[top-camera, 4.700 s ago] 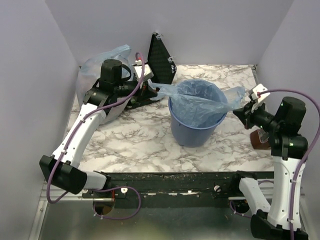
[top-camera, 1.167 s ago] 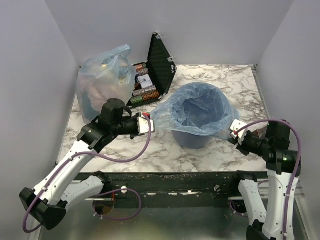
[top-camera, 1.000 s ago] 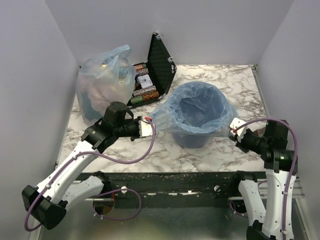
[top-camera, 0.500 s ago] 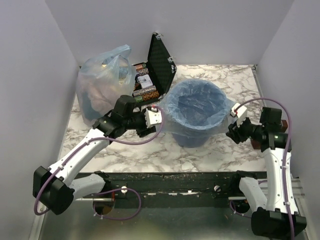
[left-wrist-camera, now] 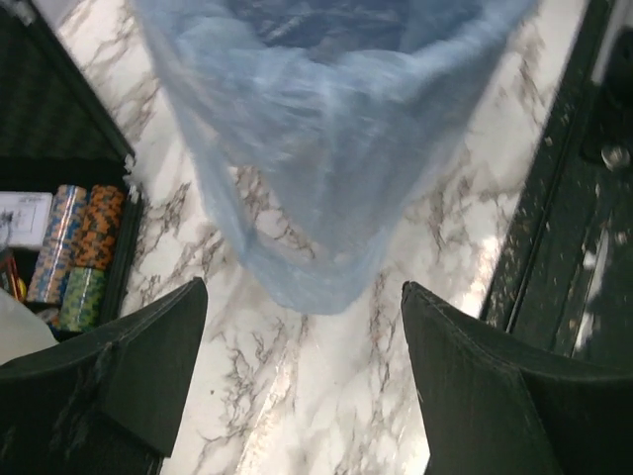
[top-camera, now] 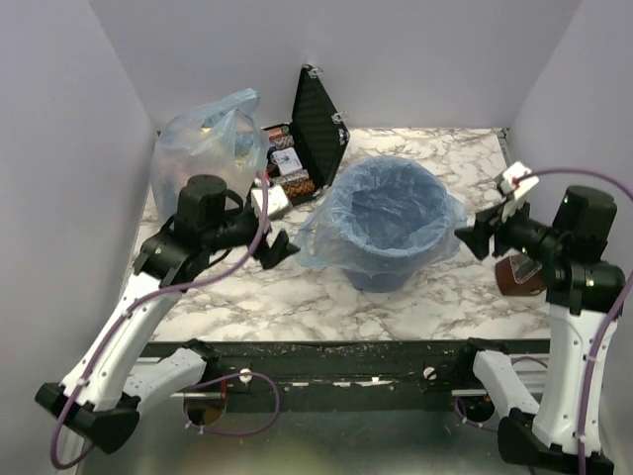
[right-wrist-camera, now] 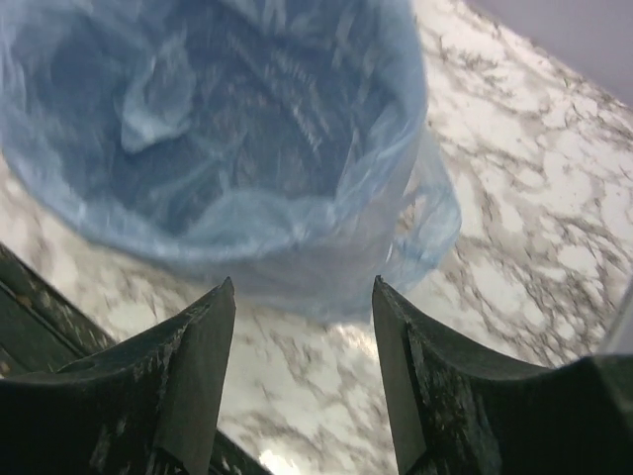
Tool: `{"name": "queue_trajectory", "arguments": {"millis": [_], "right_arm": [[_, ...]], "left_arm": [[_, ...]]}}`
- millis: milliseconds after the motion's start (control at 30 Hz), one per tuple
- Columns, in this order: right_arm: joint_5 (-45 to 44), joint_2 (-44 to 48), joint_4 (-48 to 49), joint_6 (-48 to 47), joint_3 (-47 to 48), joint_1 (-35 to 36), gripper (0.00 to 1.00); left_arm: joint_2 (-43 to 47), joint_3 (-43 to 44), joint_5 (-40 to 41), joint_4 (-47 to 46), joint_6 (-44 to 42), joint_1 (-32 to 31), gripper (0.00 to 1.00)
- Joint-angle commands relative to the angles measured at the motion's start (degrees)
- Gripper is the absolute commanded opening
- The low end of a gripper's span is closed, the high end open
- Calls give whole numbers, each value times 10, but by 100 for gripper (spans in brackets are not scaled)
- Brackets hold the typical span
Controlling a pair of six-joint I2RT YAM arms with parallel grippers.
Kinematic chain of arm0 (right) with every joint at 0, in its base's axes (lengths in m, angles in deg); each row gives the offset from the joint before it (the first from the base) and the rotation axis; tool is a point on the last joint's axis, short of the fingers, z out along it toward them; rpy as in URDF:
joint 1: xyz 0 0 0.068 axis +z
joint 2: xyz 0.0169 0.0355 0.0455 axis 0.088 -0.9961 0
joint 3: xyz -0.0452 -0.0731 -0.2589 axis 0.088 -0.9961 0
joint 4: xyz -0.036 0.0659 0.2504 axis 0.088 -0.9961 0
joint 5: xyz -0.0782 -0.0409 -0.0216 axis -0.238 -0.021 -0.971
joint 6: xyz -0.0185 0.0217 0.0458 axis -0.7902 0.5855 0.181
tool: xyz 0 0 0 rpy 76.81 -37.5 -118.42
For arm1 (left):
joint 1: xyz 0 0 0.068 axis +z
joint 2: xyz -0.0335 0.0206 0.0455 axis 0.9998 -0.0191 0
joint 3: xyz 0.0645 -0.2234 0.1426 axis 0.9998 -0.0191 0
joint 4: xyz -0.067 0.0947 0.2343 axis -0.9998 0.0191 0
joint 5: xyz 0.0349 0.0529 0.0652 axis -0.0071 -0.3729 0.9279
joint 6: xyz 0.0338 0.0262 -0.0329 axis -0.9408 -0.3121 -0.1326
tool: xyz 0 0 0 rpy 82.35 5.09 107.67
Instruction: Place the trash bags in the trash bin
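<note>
1. Light-blue film: the trash bag lines the trash bin. Its mouth is turned outward over the rim, so the rim itself appears to hold the liner open.
2. A loose skirt of film hangs down the bin's outer wall and, on the left side, stops short of the marbled surface. It looks slack rather than tucked.
3. Left pincer: fingers spread with nothing between them, just beside the hanging film and apart from it.
4. Right pincer: likewise spread and empty, near the bin's right side, where one handle loop of the bag droops.
5. Bin contents: crumpled film only; no other item shows inside.
6. The black case, lid raised, holds rows of coloured chips. A bulging clear bag of coloured items stands at the far left.
</note>
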Motion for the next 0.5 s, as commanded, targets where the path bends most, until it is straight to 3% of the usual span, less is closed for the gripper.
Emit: {"name": "queue_trajectory", "arguments": {"millis": [0,33,67,100,167,267,400,467], "right_arm": [[50,-92,191,242,33,-5,66],[66,-117,220,270,37,-4,67],[92,-140,250,300,42,-4,78],[111,-157,271,319,48,-4,84],[97,-191,299,377,51,-3,84],[58,-222,303,382,58,1,75],[-4,-219,332,333,121,106,46],[-29,-236,313,298,157,176,18]], "left_arm": [[-75,3,-11,-232,269,70,86],[-90,1,-14,-266,307,77,85],[-106,-1,-12,-300,329,80,85],[-118,-4,-11,-326,343,80,84],[-143,-13,-10,-351,345,80,81],[-166,-23,10,-355,315,80,78],[-183,-11,17,-375,320,80,78],[-190,-4,16,-388,328,80,78]]}}
